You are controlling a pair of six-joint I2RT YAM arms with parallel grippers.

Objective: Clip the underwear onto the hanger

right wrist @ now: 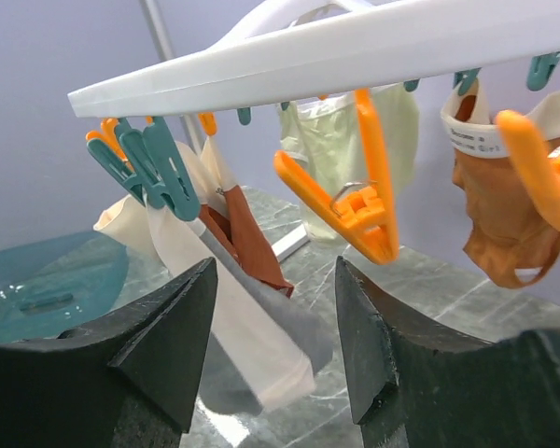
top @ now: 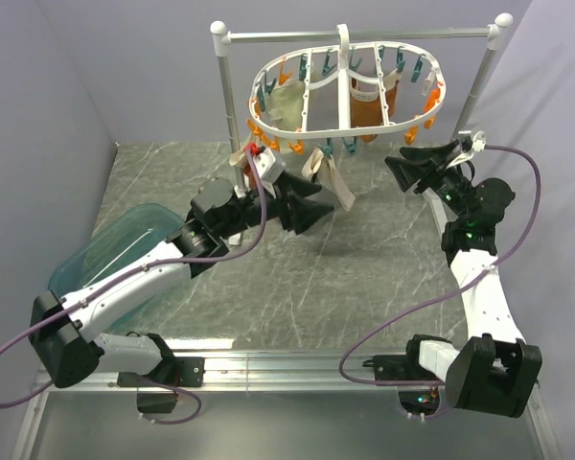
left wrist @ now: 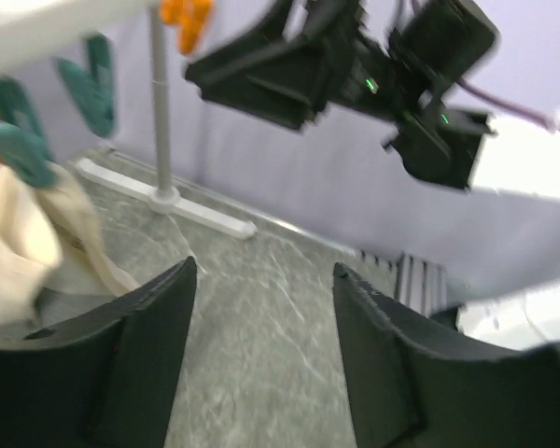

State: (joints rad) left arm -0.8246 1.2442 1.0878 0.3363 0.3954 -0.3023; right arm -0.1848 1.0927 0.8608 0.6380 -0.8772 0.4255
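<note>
Underwear [top: 333, 184] hangs in the upper middle of the top view, dangling from a teal peg [top: 337, 149] on the near rim of the hanger [top: 343, 72], its cream-beige cloth trailing down toward the grey marbled table [top: 364, 278]. In the right wrist view the same garment [right wrist: 261, 345] drops from one of 2 teal pegs [right wrist: 154, 166] at the left of the frame, with a grey part low on its right side. The white oval hanger hooks onto a silver rail [top: 402, 35] at the top of the frame; a plain cream garment [top: 283, 105] hangs inside its left half and a rust-orange garment [top: 369, 103] inside its right half. The left gripper [top: 316, 203] sits just left of the underwear with its jaws apart and nothing between them; whether it touches the cloth cannot be told. The right gripper [top: 401, 168] hovers to the right of the underwear, below the hanger's right end, its jaws also spread and empty. An orange peg [right wrist: 355, 201] hangs in the middle of the right wrist view. A teal tub [top: 125, 240] lies at the left of the table.
</note>
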